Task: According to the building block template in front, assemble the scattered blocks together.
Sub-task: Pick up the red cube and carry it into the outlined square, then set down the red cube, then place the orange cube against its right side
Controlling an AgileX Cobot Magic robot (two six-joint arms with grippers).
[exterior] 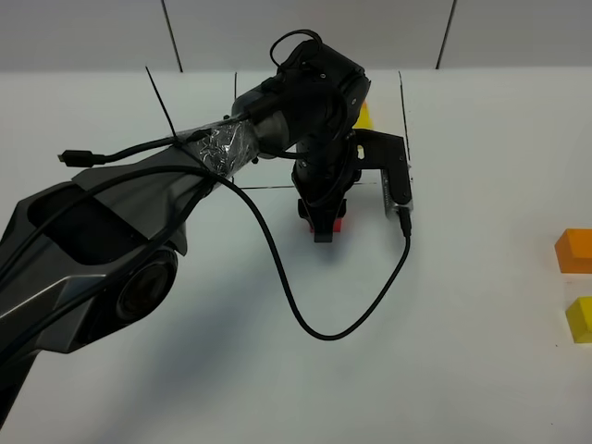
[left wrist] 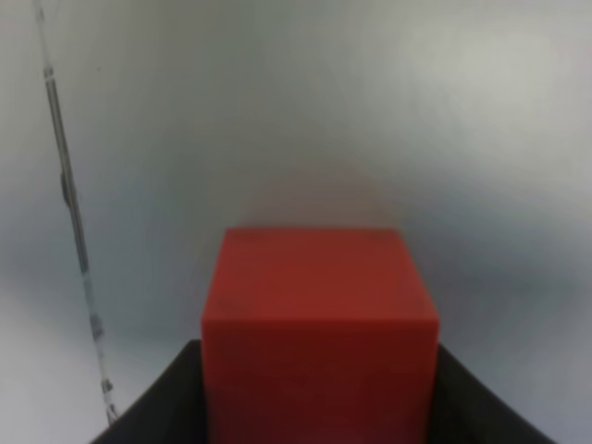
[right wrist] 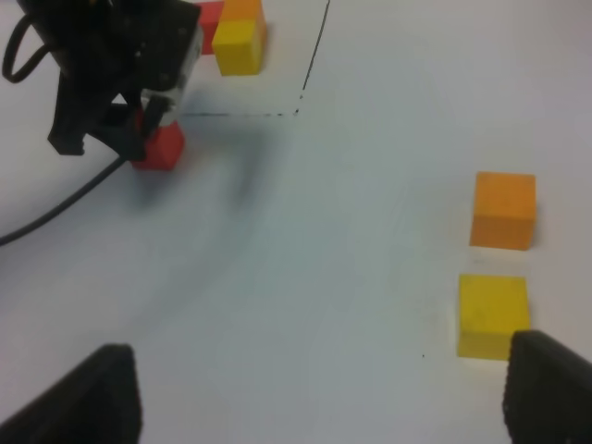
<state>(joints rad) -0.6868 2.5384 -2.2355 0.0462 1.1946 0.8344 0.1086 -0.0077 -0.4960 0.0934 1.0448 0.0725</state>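
Note:
My left gripper [exterior: 321, 228] is shut on the red cube [exterior: 331, 223], holding it at table level just in front of the black frame line [exterior: 268, 186]. In the left wrist view the red cube [left wrist: 319, 314] fills the gap between the black fingers [left wrist: 153, 412]. The template is mostly hidden behind the left arm; only its yellow cube [exterior: 364, 117] shows. The right wrist view shows the template's red [right wrist: 211, 13], orange [right wrist: 243, 8] and yellow [right wrist: 239, 46] cubes. The loose orange cube [exterior: 575, 250] and yellow cube [exterior: 581, 319] lie at the far right. My right gripper [right wrist: 321, 370] is open above the table, near them.
The left arm [exterior: 139, 213] and its looping black cable [exterior: 305, 324] cross the middle of the white table. Black drawn lines [right wrist: 314, 46] frame the template area. In the right wrist view the orange cube [right wrist: 504, 210] and yellow cube [right wrist: 493, 314] lie close together.

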